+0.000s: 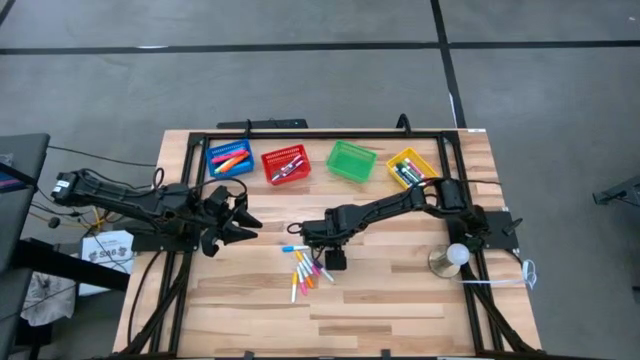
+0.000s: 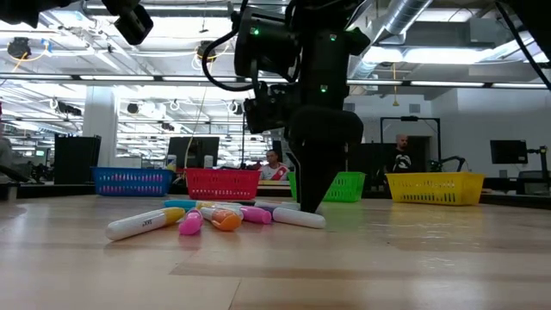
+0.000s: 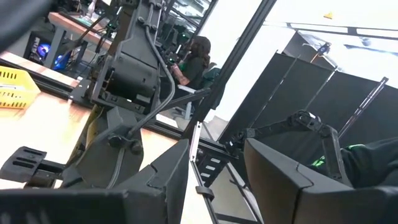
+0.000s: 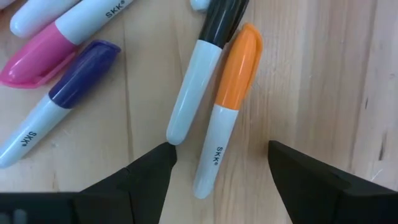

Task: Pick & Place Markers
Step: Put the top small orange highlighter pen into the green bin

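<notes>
The right gripper (image 4: pixel 217 171) hangs low over the loose pile of markers (image 1: pixel 305 270) at the centre of the high view, its jaws spread wide and gripping nothing. In the right wrist view the two dark fingers (image 4: pixel 146 180) straddle the white end of an orange-capped marker (image 4: pixel 227 106), with a black-capped marker (image 4: pixel 199 81) lying just beside it and its tip touching one finger. That stance suggests the orange one is the target: the jaws are set across its barrel so they can close on it, though the neighbour is close enough to be caught or nudged as well. A purple-capped marker (image 4: pixel 59 109) and a pink-capped marker (image 4: pixel 43 53) lie a little farther off.

The left gripper (image 1: pixel 232 222) waits at the left of the high view, apart from the pile, jaws parted and empty.

Four mesh baskets stand in a row along the upper edge of the table (image 1: pixel 400 310). The blue basket (image 1: pixel 229 158) holds a few markers, orange and red among them; the red basket (image 1: pixel 286 164) holds a couple; the green basket (image 1: pixel 351 161) looks empty; the yellow basket (image 1: pixel 412 168) holds some dark-ended ones. Sorting seems partly done, many markers remaining on the table.
</notes>
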